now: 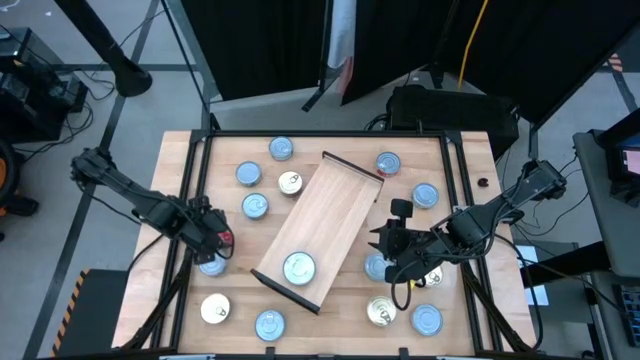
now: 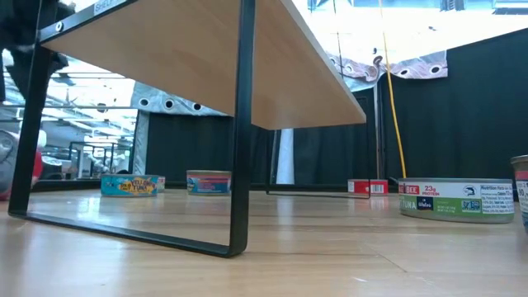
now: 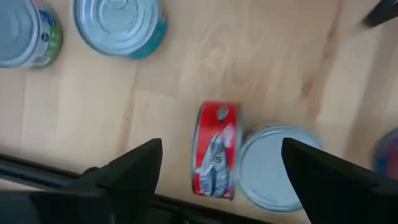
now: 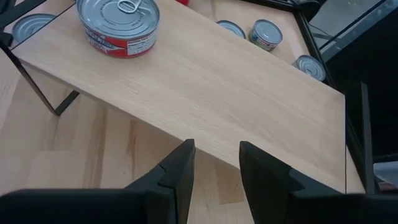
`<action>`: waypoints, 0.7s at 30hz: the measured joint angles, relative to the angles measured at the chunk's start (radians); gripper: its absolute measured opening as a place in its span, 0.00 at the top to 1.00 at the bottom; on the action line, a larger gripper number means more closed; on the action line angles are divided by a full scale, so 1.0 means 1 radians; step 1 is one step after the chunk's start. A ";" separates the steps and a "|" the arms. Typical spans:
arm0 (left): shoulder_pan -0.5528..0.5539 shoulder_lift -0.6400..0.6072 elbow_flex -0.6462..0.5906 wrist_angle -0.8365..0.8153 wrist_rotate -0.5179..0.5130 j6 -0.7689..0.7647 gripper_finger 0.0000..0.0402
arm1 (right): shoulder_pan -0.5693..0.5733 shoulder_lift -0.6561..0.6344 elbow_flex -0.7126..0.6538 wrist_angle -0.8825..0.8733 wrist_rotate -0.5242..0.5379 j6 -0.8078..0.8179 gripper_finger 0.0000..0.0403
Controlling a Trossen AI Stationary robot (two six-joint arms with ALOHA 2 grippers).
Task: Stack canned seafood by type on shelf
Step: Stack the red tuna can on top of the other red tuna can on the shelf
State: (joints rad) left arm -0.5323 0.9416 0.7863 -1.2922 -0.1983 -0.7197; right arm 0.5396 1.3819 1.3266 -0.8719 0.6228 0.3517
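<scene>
Item 1, shelf (image 1: 325, 225): you have it lying diagonally across mid-table, a dark rail at each short end.

Item 2, tin on shelf (image 1: 299, 267): one only, red-labelled side, pull-tab top, near the lower rail.

Item 3, loose tins: spread over the table around the shelf, among them one beyond its far end (image 1: 281, 149), a pale-topped one (image 1: 290, 183) beside its left edge, and several along the near edge (image 1: 269, 324).

Item 4, left gripper (image 1: 212, 243): your left arm sits at the table's left side, fingers spread wide and released, above a red-labelled tin (image 3: 214, 151) lying on its side.

Item 5, right gripper (image 1: 385, 240): at the shelf's right edge, fingers (image 4: 177, 171) narrowly parted, nothing between them.
</scene>
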 joint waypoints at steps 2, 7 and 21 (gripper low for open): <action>0.000 0.009 -0.021 0.001 -0.005 0.012 0.17 | 0.000 0.000 0.000 0.000 0.000 -0.001 0.71; 0.004 0.012 -0.035 0.060 -0.005 0.044 0.17 | -0.001 0.000 0.000 0.000 0.000 -0.001 0.71; 0.117 0.180 -0.058 0.187 0.004 0.055 0.24 | -0.001 0.000 0.000 0.000 0.000 -0.009 0.71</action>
State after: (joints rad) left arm -0.4157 1.1220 0.7288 -1.1047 -0.1947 -0.6652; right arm 0.5388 1.3819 1.3266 -0.8719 0.6231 0.3428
